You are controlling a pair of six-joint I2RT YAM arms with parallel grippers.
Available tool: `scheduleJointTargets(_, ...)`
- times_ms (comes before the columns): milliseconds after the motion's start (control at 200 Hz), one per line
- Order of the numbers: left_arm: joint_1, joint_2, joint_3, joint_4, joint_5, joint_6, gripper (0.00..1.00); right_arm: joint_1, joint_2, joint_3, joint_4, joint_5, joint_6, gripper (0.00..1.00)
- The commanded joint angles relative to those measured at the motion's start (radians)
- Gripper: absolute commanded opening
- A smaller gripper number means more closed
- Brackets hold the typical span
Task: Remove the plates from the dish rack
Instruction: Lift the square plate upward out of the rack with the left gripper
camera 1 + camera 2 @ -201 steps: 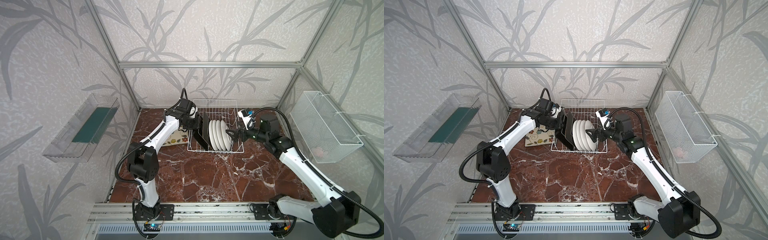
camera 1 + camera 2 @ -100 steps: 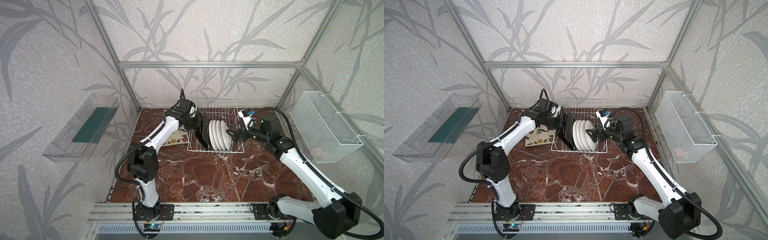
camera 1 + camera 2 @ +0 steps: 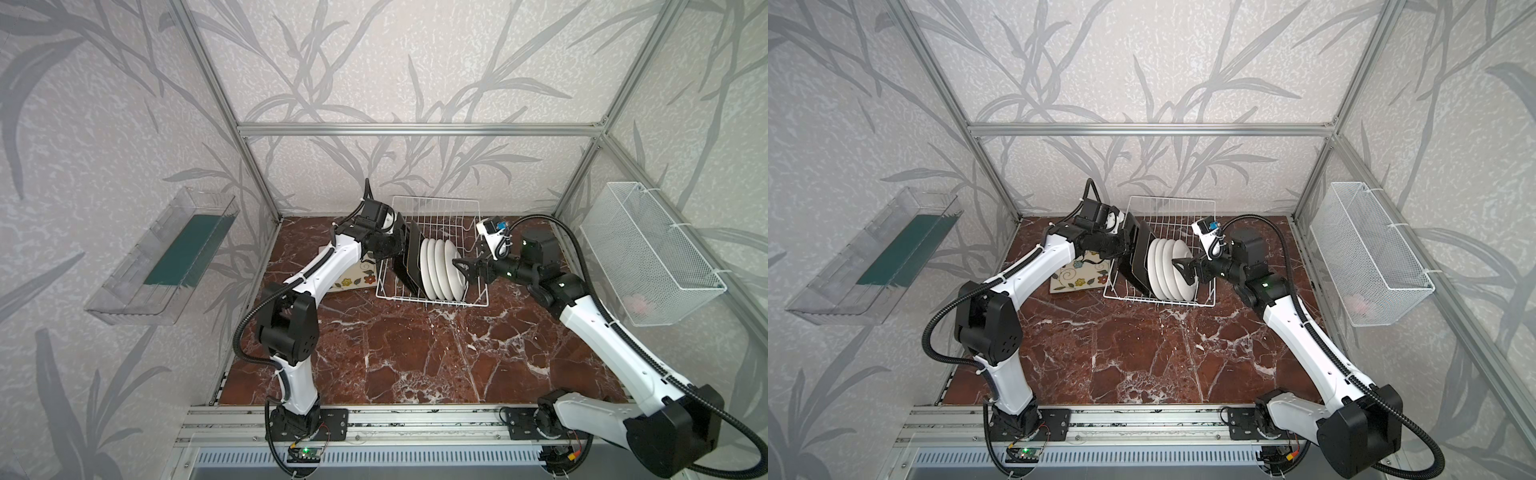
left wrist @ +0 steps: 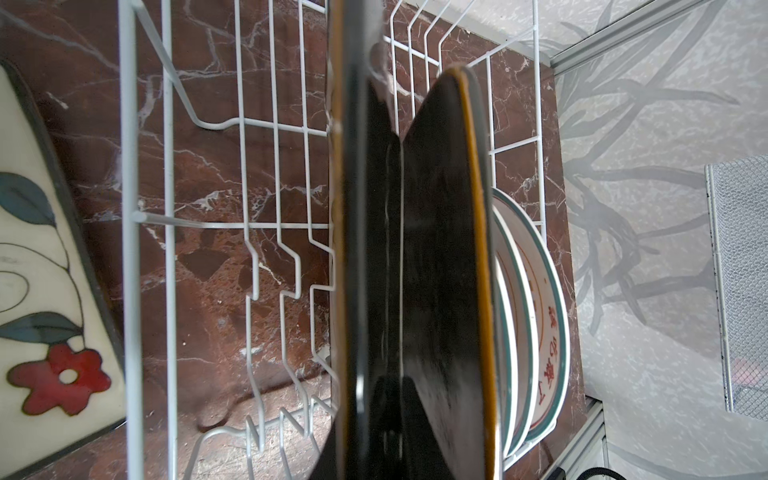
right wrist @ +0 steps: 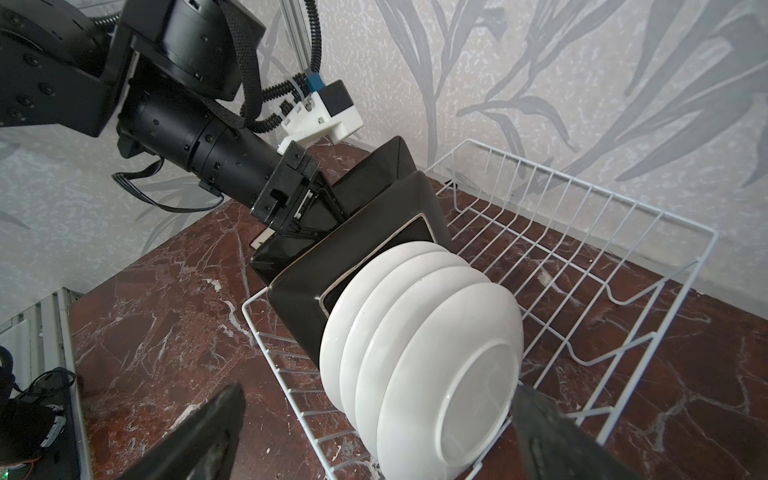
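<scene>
On the left wall hangs a clear tray (image 3: 166, 257) with something green in it. On the red stone table (image 3: 415, 353) one flower plate (image 3: 353, 280) lies flat, face up, just to the left of the dish rack (image 3: 436, 208). The left arm partly covers it. The left gripper (image 3: 400, 245) reaches into the left end of the rack. Its fingers are pressed together on the top edge of a black square plate (image 5: 365, 178), as the right wrist view shows. That plate leans over and its lower part is in the rack. Right next to it a second square plate (image 5: 332, 282) stands in the rack, black back showing. After that come four round white plates (image 3: 442, 270), standing on their edges in a close row in the rack. The right gripper (image 3: 461, 272) is just beside the last round plate. Its fingers are wide apart and it holds nothing. On the right wall hangs a white mesh basket (image 3: 648, 253) with something small and pink inside.
</scene>
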Motion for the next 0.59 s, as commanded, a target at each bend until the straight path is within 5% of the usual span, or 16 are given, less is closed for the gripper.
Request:
scheduleJointTargets(0, -0.030, 0.034, -0.027, -0.011, 0.037, 0.007, 0.00, 0.004, -0.028, -0.008, -0.010, 0.005, -0.015, 0.99)
scheduleJointTargets(590, -0.078, -0.070, -0.137, 0.038, -0.019, -0.110, 0.00, 0.003, -0.030, -0.006, -0.010, -0.001, -0.014, 0.99)
